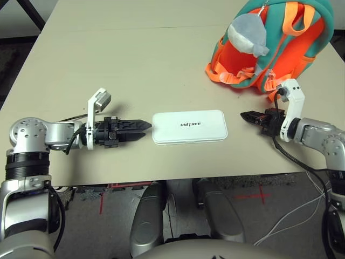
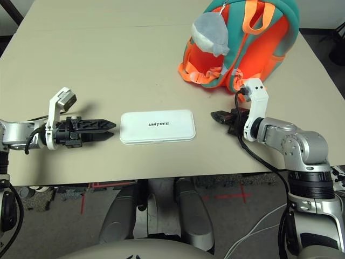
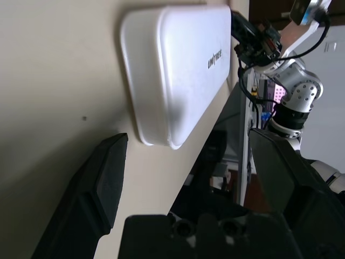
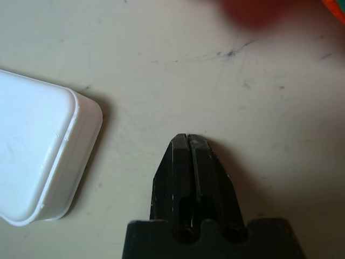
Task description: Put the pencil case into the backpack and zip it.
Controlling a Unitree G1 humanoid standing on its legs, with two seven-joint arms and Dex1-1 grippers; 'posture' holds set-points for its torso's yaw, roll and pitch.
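The white pencil case (image 1: 188,126) with dark "UNITREE" lettering lies flat near the table's front edge, between my two grippers. My left gripper (image 1: 142,129) moves low over the table just left of the case, open and empty, its tips a short gap from the case's end (image 3: 172,65). On the case's right my right gripper (image 1: 245,115) lies shut with nothing in it, a little apart from the case's corner (image 4: 38,156). The teal and orange backpack (image 1: 294,48) stands at the back right, a grey plush charm (image 1: 248,32) with a white tip hanging on its front.
Orange straps (image 1: 223,73) of the backpack spill onto the beige table (image 1: 118,59) behind my right gripper. The table's front edge (image 1: 178,177) runs just below the case. A cable (image 1: 302,208) trails under my right forearm.
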